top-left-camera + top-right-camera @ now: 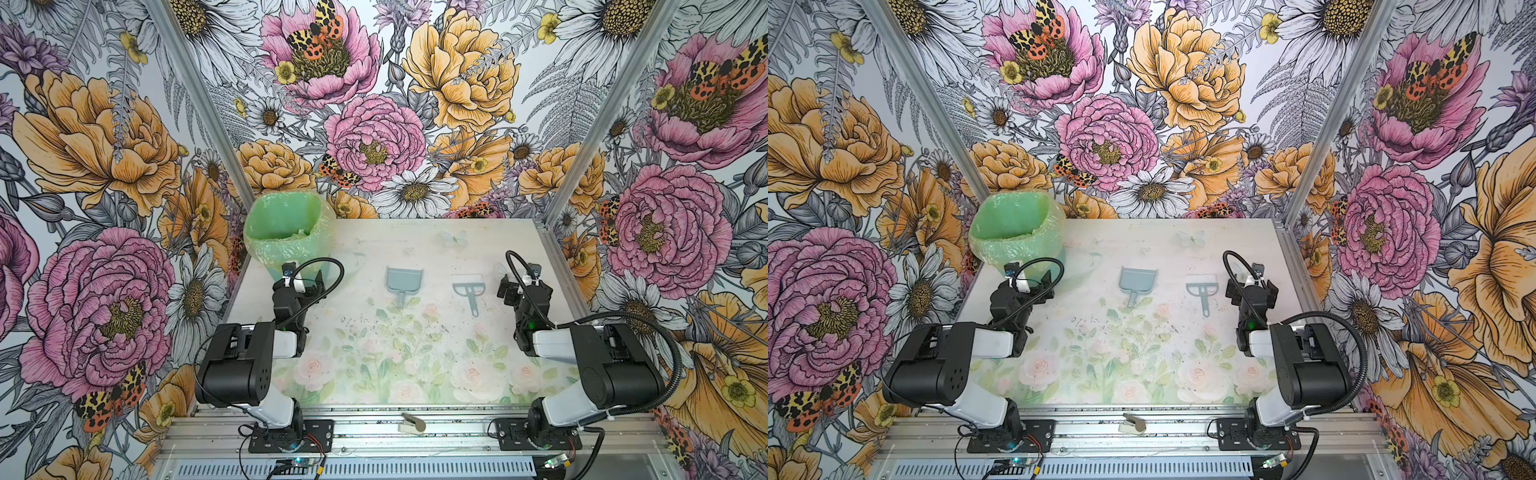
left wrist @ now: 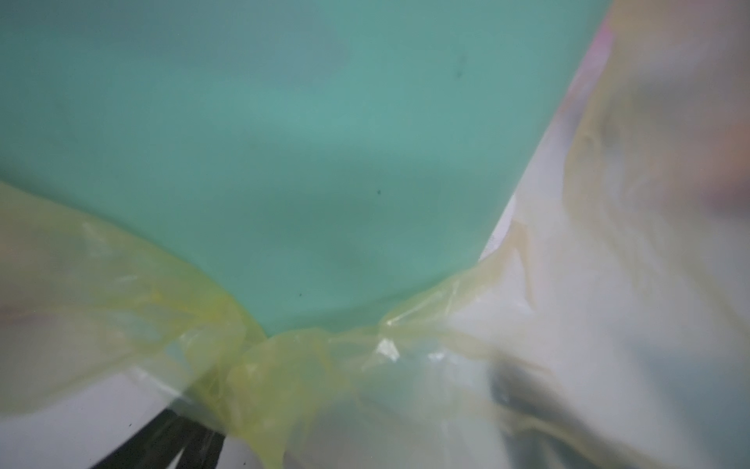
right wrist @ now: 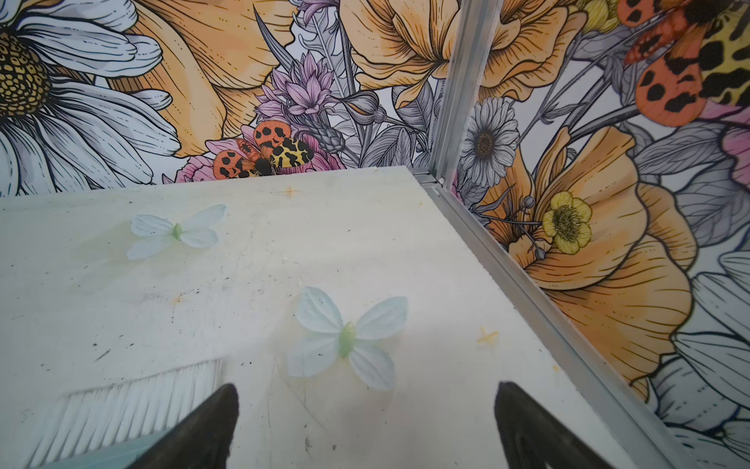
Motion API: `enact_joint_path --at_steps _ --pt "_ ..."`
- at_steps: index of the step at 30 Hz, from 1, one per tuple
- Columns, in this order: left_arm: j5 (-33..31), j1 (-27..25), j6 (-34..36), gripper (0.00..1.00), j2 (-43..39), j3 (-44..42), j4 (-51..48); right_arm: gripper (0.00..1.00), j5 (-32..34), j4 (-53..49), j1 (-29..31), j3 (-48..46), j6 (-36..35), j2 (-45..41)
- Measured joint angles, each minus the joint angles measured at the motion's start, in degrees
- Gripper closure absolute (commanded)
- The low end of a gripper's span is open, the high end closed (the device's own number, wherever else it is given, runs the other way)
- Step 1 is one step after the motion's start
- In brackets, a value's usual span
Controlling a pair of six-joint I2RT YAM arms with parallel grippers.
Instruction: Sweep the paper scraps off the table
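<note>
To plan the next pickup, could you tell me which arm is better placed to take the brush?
Right. The right gripper hangs open just beside the brush, whose bristles show in its wrist view; the left gripper faces the bin, with the dustpan between.

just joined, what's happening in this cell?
Nothing is being handled. The dustpan and brush lie side by side on the table, apart from both arms. The left tool sits open by the green-lined bin; the right tool is open and empty beside the brush. No coloured paper scraps show on the table, only dark specks.
</note>
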Motion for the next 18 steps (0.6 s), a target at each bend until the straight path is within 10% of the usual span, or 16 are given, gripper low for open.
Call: enact_joint_path --at_steps 18 --pt "-0.7 0.0 0.2 0.01 0.0 0.0 -0.9 0.00 0.0 0.0 0.0 0.0 0.0 0.0"
